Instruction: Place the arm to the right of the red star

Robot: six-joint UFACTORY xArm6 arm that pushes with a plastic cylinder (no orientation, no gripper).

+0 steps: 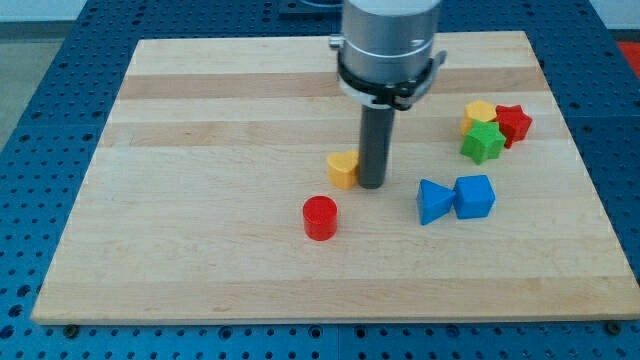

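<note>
A pale wooden desk (200,250) fills most of the view, resting on a blue perforated surface. The arm comes down from the view's top centre as a silver cylinder with a black collar, ending in a straight dark rod. My tip (371,185) sits on the desk near its middle. There are no jaws on this arm, so nothing is spread, pressed together or pinching.

Taking my tip as the landmark: a yellow heart-shaped block (343,170) lies just beside the rod on the view's left, touching or nearly so. A red cylinder (320,218) stands below and to the left of the tip, near it. A blue triangular block (433,201) and a blue cube-like block (474,196) sit side by side to the tip's right, slightly lower.

The red star (514,123) lies well apart from the tip, up and to the view's right, in a tight cluster with a second yellow block (480,112) and a green star (483,143). The red star is the cluster's rightmost piece, and the tip stands to its left.
</note>
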